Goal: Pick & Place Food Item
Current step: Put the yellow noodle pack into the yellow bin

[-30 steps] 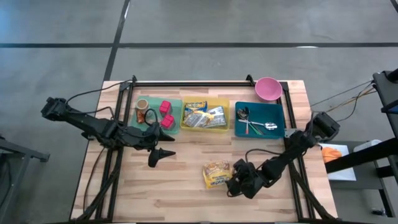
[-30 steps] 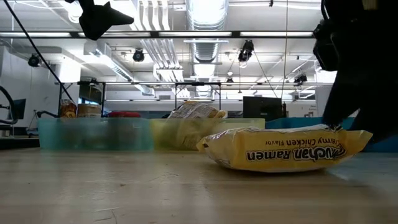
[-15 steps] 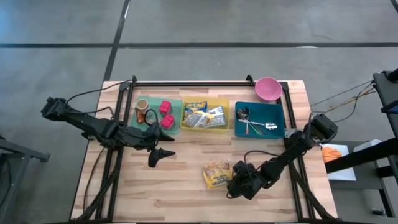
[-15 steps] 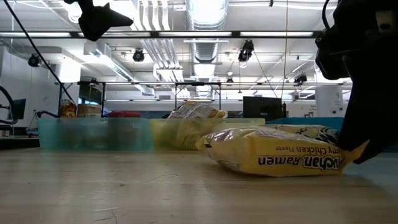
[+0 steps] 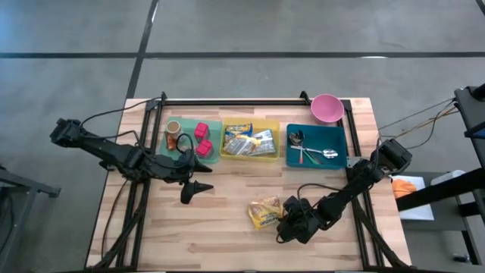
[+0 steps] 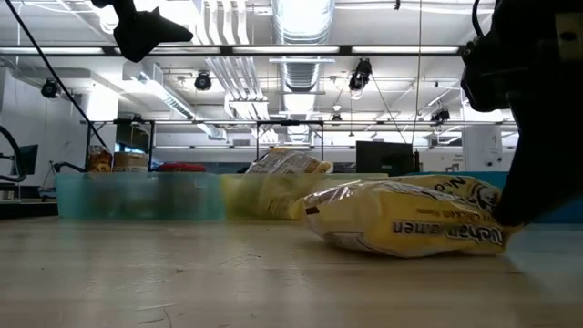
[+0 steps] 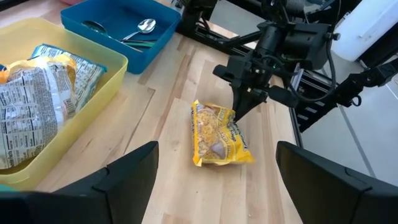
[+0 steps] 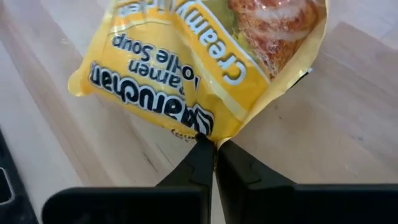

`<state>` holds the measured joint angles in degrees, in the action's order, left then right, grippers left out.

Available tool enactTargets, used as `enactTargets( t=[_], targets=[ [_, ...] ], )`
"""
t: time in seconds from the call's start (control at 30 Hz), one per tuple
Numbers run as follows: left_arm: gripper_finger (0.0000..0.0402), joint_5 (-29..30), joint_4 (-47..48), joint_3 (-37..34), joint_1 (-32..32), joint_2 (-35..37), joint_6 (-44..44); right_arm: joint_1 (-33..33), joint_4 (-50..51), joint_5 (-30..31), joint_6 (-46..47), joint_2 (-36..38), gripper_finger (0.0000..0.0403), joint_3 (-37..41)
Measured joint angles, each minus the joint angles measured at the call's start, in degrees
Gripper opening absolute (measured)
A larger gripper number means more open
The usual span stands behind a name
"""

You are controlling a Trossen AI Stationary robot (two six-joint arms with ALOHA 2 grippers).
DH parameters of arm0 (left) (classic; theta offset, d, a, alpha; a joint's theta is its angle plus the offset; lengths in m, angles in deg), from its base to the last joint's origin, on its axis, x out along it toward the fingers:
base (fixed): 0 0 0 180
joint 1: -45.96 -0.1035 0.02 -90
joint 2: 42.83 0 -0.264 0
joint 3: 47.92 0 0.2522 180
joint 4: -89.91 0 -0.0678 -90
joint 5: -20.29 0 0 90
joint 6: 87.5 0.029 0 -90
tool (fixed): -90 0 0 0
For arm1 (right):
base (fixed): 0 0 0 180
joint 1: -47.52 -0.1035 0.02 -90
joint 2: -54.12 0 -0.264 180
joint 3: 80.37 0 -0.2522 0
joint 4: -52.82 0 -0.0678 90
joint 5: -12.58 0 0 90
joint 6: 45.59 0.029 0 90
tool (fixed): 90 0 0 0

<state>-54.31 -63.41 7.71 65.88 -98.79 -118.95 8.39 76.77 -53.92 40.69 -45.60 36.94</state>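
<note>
The ramen packet [image 5: 264,213] lies on the bare table [image 5: 220,235], near the front, below the yellow bin [image 5: 249,142]. The right gripper [image 5: 284,226] is pinched shut on the packet's edge seam, the packet extending away from its fingertips towards the left arm. Its long axis runs roughly side to side across the table. The left gripper [image 5: 203,187] hovers open, well apart, so the right arm is nearer.
</note>
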Motion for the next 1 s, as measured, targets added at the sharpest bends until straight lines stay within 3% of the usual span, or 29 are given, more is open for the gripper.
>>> enactTargets(
  t=[0.2,0.5,1.0],
  targets=[
    [0.0333,0.0,0.24,0.0,0.0,0.0,0.0,0.0,2.5,2.42,-3.04,1.69,0.0008,-2.84],
    [0.0333,0.0,0.39,-0.02,0.01,0.0,0.03,0.02,21.02,8.23,-5.61,5.35,0.0008,-12.24],
    [0.0333,0.02,0.66,-0.04,-0.02,0.0,0.13,1.13,39.38,17.73,-10.22,6.75,0.0008,-25.43]
  ],
)
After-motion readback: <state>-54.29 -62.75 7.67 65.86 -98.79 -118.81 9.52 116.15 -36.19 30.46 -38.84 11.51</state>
